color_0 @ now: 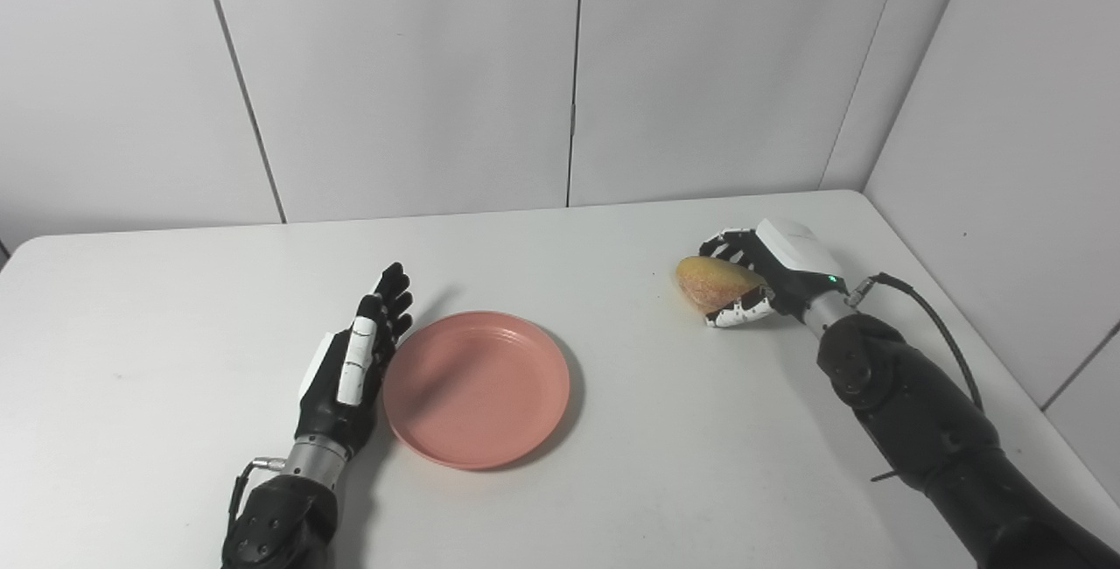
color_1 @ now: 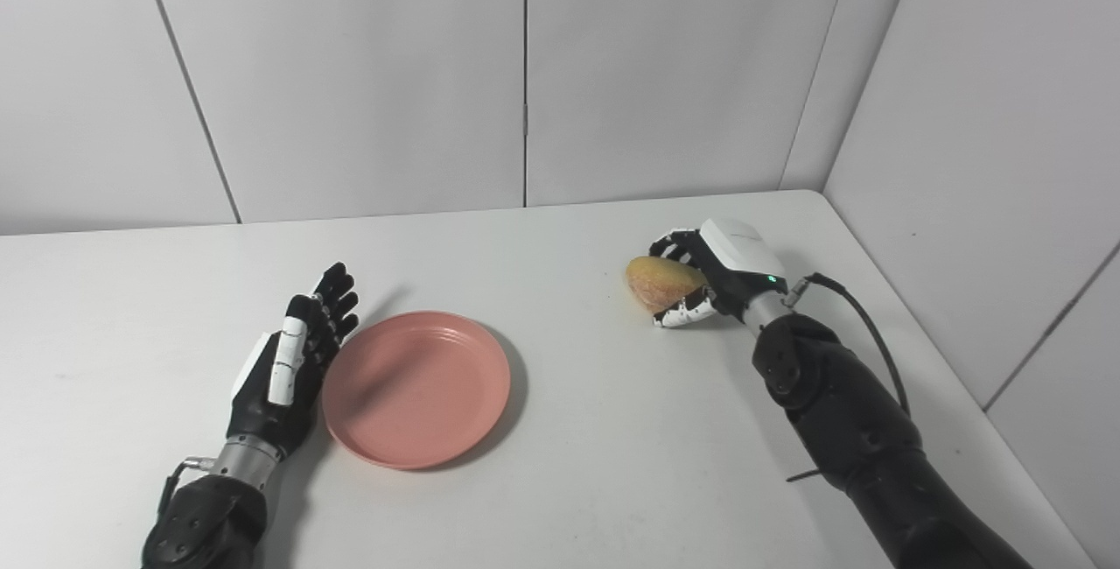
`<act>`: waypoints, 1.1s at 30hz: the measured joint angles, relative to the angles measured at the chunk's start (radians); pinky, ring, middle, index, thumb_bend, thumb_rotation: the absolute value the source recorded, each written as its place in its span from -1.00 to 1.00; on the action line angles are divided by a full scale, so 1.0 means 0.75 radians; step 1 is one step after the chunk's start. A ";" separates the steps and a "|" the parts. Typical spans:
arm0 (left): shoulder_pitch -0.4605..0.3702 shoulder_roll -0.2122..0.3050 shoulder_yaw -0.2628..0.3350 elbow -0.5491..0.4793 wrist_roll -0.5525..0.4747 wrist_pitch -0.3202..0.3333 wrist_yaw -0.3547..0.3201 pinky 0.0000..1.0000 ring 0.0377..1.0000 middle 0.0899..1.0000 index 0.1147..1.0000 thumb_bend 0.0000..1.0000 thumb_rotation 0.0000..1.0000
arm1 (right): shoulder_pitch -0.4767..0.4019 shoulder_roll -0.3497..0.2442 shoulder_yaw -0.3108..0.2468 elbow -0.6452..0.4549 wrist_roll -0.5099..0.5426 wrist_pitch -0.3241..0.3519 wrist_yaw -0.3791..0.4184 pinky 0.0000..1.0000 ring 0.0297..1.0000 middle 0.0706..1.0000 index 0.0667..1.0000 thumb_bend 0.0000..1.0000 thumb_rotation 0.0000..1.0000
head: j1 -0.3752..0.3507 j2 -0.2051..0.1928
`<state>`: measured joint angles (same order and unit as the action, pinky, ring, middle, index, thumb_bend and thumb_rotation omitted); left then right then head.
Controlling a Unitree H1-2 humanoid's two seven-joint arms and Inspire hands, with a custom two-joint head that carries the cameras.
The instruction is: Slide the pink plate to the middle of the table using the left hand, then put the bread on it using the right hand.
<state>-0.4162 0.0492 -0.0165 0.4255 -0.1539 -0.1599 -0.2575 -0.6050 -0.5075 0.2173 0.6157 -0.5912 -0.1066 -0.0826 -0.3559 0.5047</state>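
Observation:
The pink plate lies flat on the white table, a little left of the middle. My left hand is open, fingers straight and pointing away, its edge against the plate's left rim. The bread, a golden oval roll, is at the right. My right hand is shut on the bread, fingers over its far side and thumb under its near side. Whether the bread is lifted off the table is unclear.
White wall panels stand behind the table and along its right side. A black cable loops from my right wrist. The table's right edge runs close to the right arm.

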 measured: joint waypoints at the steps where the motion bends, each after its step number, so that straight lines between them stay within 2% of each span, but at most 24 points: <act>1: 0.000 0.000 0.000 0.000 0.000 0.000 0.000 1.00 1.00 1.00 0.90 0.50 1.00 | 0.000 0.000 0.000 0.000 -0.002 0.000 -0.006 -0.22 -0.11 -0.19 -0.01 0.03 -1.00 | 0.002 0.002; 6: 0.001 0.000 -0.001 -0.003 0.001 0.002 0.002 1.00 1.00 0.99 0.90 0.51 1.00 | 0.008 0.010 -0.018 -0.024 0.001 0.000 -0.043 -0.25 -0.12 -0.19 -0.04 0.03 -1.00 | 0.006 0.004; 12: 0.014 -0.007 -0.007 -0.026 0.002 0.024 0.004 1.00 1.00 1.00 0.91 0.51 1.00 | 0.026 0.036 -0.062 -0.143 0.019 0.000 -0.071 -0.23 -0.15 -0.15 -0.03 0.03 -1.00 | 0.025 0.012; 18: 0.022 -0.011 -0.009 -0.037 0.009 0.032 0.014 1.00 1.00 0.99 0.91 0.51 1.00 | 0.053 0.121 -0.131 -0.295 0.106 0.000 -0.084 -0.29 -0.25 -0.12 0.03 0.02 -1.00 | 0.067 0.025; 24: 0.026 -0.024 -0.019 -0.047 0.031 0.051 0.030 1.00 1.00 1.00 0.91 0.58 1.00 | 0.069 0.215 -0.131 -0.487 0.148 0.005 -0.040 -0.30 -0.25 -0.11 0.02 0.02 -1.00 | 0.100 0.035; 33: 0.042 -0.027 -0.027 -0.077 0.039 0.088 0.036 1.00 1.00 0.99 0.90 0.60 1.00 | 0.079 0.346 -0.095 -0.634 0.163 0.026 0.047 -0.34 -0.26 -0.12 0.04 0.01 -1.00 | 0.127 0.051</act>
<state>-0.3846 0.0292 -0.0369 0.3677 -0.1248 -0.0940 -0.2309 -0.5461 -0.2478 0.1457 0.1402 -0.4690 -0.0869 -0.0473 -0.2608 0.5430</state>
